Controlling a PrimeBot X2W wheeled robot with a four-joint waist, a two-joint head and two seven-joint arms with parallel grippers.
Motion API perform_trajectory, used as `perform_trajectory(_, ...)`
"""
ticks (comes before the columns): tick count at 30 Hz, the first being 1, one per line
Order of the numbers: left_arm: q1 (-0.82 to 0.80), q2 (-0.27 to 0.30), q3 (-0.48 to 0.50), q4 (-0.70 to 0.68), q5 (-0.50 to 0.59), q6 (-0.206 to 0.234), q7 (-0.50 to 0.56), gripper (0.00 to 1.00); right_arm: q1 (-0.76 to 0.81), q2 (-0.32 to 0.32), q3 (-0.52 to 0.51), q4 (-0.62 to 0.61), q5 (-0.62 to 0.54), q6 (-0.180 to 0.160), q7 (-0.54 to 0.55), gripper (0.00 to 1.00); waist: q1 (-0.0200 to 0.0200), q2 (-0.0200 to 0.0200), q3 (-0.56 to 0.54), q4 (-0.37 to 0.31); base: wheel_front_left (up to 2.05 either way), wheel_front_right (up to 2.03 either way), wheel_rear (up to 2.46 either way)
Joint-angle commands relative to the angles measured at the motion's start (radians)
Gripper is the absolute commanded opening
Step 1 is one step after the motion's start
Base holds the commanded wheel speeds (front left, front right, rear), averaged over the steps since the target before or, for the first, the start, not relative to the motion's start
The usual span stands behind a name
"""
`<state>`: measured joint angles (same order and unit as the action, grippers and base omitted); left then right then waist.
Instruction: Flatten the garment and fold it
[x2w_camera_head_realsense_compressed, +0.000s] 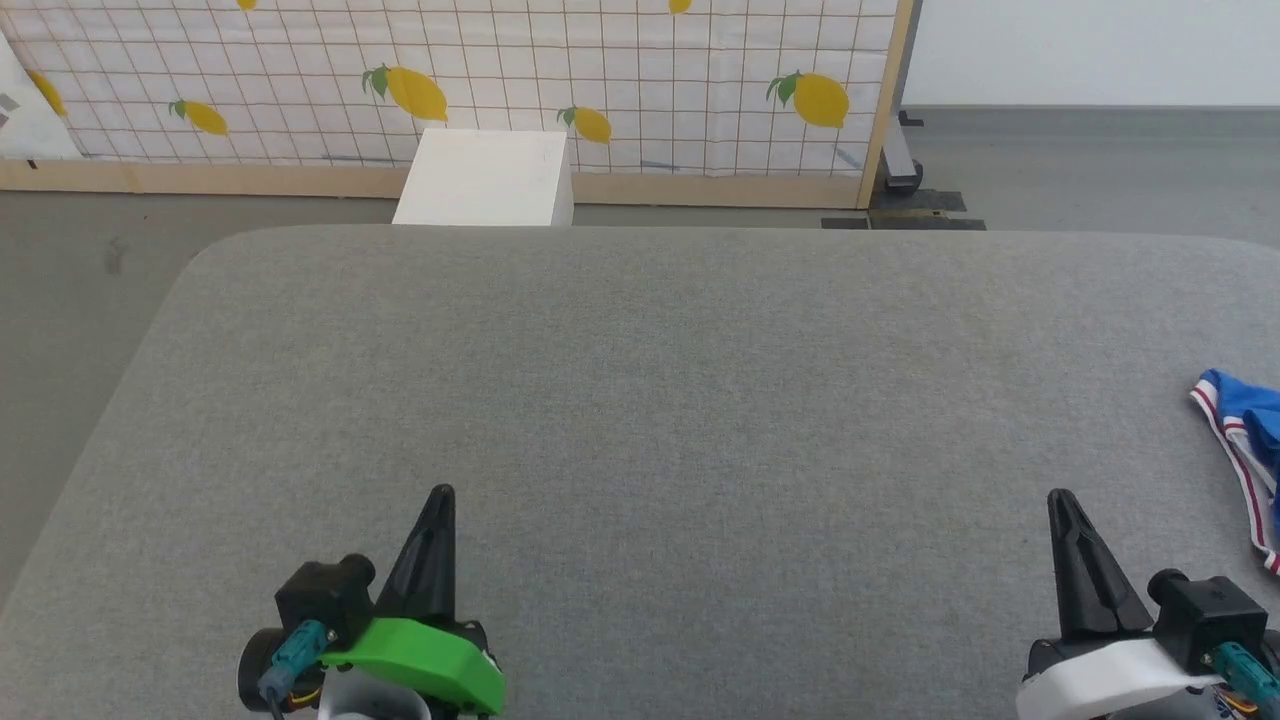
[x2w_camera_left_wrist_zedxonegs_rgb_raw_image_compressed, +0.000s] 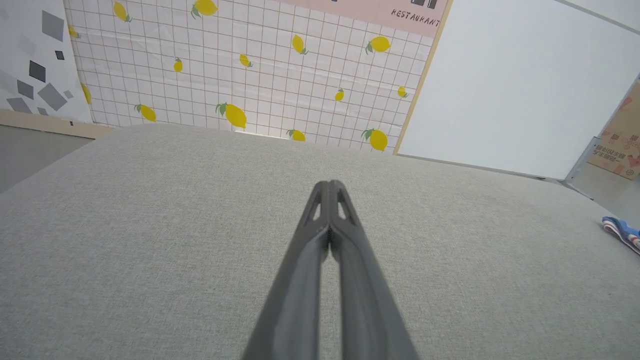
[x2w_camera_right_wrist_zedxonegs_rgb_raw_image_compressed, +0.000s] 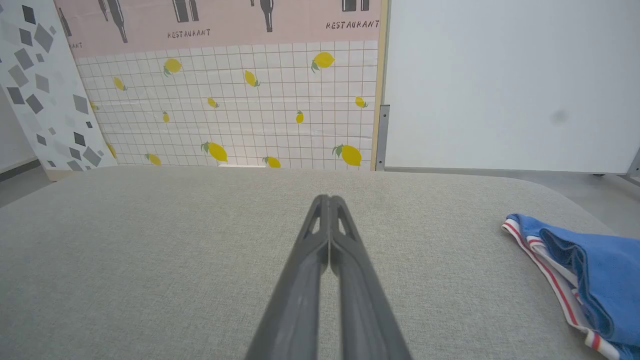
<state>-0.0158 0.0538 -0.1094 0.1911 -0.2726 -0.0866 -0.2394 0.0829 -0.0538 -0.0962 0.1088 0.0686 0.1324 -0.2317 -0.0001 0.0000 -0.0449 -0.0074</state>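
We see 2 claws pinched fully together, empty: left gripper (x2w_camera_head_realsense_compressed: 441, 495) low left, right gripper (x2w_camera_head_realsense_compressed: 1061, 498) low right, over grey cushion (x2w_camera_head_realsense_compressed: 640, 380). Blue garment (x2w_camera_head_realsense_compressed: 1245, 440) bunched at cushion's right edge, near right gripper, not touching.

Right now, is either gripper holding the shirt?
No, the shirt lies apart at the right, while the left gripper and right gripper are shut, empty.

garment (x2w_camera_head_realsense_compressed: 1252, 412) cut off at rt edge, most unseen
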Motion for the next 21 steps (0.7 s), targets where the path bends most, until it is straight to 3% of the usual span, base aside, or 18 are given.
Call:
perform_trajectory(1, 0.001, 0.000, 0.005, -0.007, 0.013, 0.007, 0.004, 0.00, -0.007, 0.000, 0.004, -0.007, -0.005, 0.000, 0.006, 0.00, 0.0001, 0.0000, 0.001, 0.000, 0.00, 0.00, 0.00)
perform_trajectory(21, 0.004, -0.001, 0.023, -0.039, 0.058, 0.021, 0.044, 0.00, -0.020, 0.001, 0.020, -0.024, -0.016, 0.000, 0.045, 0.00, 0.0001, 0.0000, 0.008, 0.001, 0.00, 0.00, 0.00)
